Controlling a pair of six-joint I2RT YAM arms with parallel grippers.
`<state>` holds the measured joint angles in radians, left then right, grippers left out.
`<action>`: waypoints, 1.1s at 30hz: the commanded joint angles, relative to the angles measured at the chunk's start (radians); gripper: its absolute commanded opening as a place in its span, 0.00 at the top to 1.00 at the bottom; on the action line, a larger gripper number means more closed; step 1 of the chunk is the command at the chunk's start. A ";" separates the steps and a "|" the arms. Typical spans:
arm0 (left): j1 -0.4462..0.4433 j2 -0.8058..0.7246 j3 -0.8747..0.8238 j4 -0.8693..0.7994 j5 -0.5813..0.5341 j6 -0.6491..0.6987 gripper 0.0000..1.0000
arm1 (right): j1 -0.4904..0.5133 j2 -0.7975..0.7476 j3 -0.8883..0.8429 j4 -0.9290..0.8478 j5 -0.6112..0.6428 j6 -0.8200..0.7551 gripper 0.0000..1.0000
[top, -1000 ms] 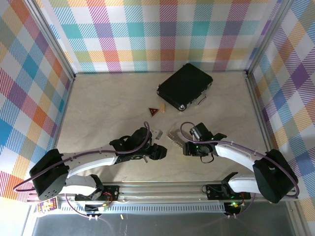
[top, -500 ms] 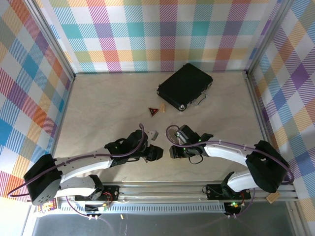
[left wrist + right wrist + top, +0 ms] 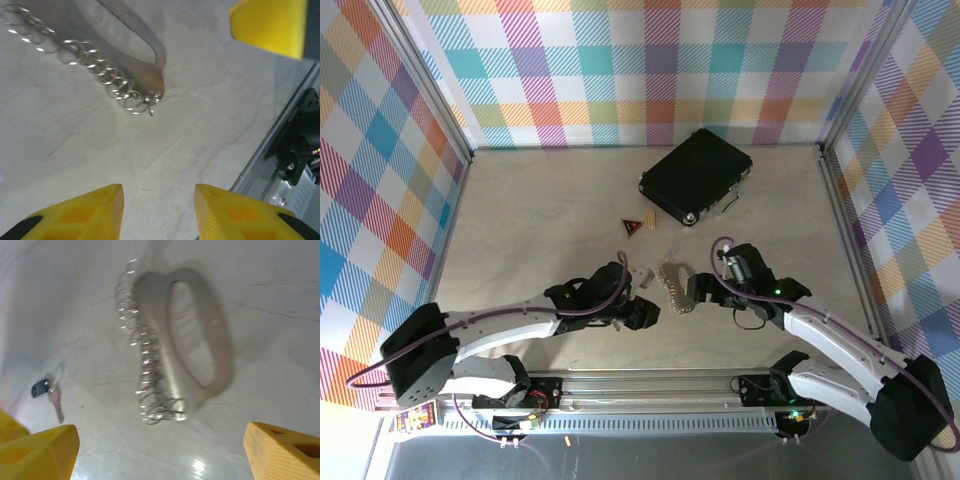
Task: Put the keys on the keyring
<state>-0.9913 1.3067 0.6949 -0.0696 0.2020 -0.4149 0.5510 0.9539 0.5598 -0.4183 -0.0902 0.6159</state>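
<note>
Silvery metal, the keyring (image 3: 672, 280) lies flat on the pale table (image 3: 520, 220) between the two grippers, in the front half. In the right wrist view the oval loop (image 3: 162, 365) rests on its side with its coiled spring (image 3: 142, 355) running along one long edge and bunching at the near end. The keys (image 3: 44, 391), black head and short silver blade, lie on the table off to the left of the loop in that view, apart from it and not threaded on. The right gripper (image 3: 160, 455) hovers over the ring with its yellow fingers (image 3: 37, 450) spread wide and nothing between them. The left gripper (image 3: 157, 210) points at the table just short of the ring (image 3: 147, 80); its jaws stand apart with bare table in the gap, and the spring's end (image 3: 135, 102) lies a little ahead of them. From above, the left gripper (image 3: 642, 312) and the right gripper (image 3: 688, 295) face each other with the ring just beyond their tips. Farther back lie a black case (image 3: 695, 175) and, nearer, a small red-and-black triangular tag (image 3: 633, 226), both well apart from the ring.
</note>
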 commanded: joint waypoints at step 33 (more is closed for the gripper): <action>-0.127 0.641 0.652 -0.402 -0.200 0.215 0.68 | -0.470 -0.184 -0.136 0.023 -0.250 -0.081 0.01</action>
<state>-1.1110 1.9289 1.3098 -0.4286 0.0269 -0.2180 0.0906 0.7872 0.4370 -0.3969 -0.3168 0.5564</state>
